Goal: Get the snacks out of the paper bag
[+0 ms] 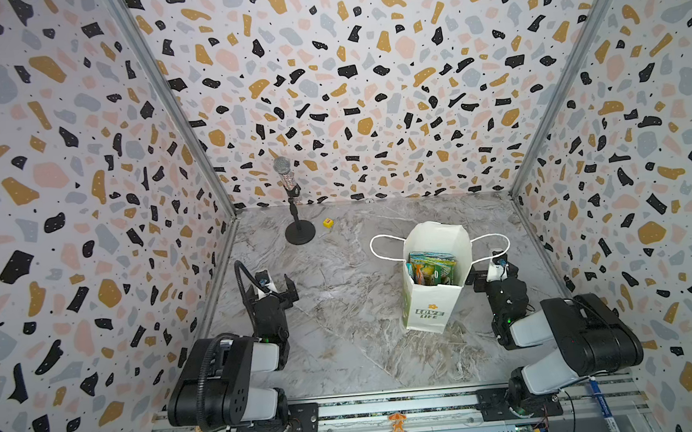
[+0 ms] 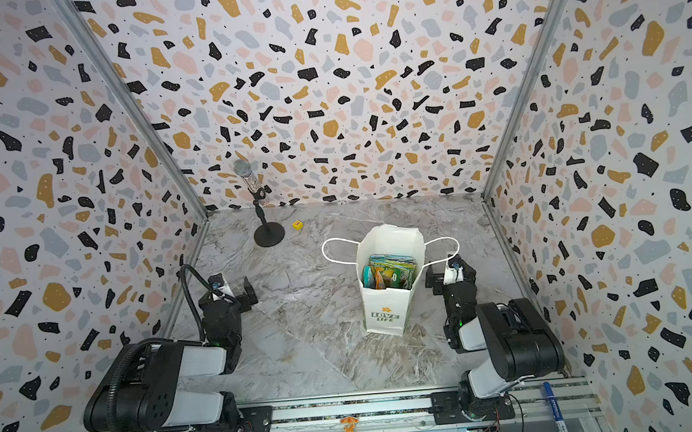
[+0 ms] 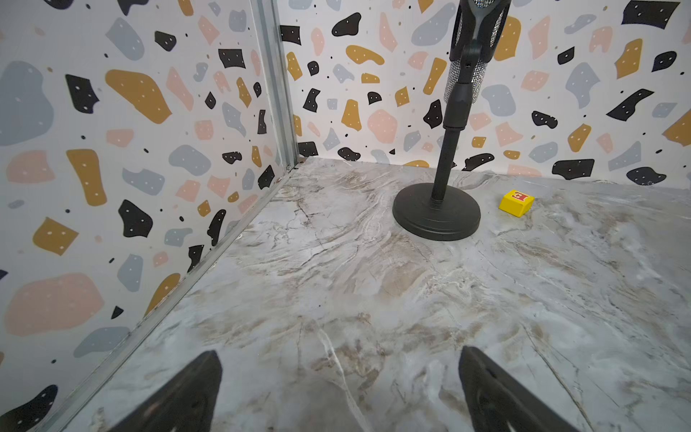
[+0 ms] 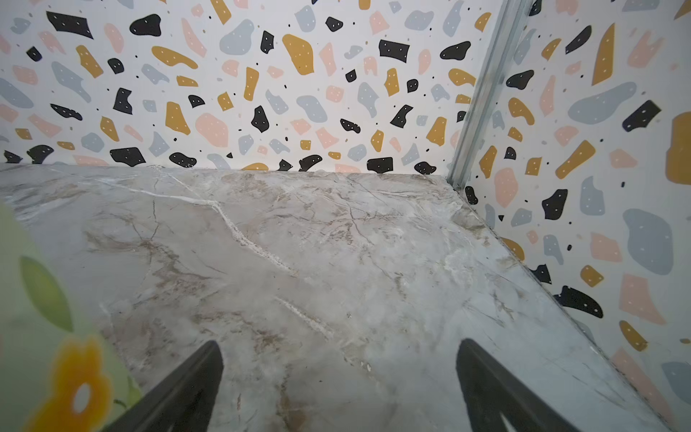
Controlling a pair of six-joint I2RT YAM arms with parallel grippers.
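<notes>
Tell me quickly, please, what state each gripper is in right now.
Left gripper: open, holding nothing.
Right gripper: open, holding nothing, beside the paper bag.

Overhead stereo pair; low wrist views

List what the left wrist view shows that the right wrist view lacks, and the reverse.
Left wrist only: a black round-based microphone stand and a small yellow cube beside it, not touching.
Right wrist only: the white paper bag, its leaf-and-flower printed side blurred.
Both: grey marble tabletop, speckled terrazzo walls, and an open, empty gripper: left gripper, right gripper.
</notes>
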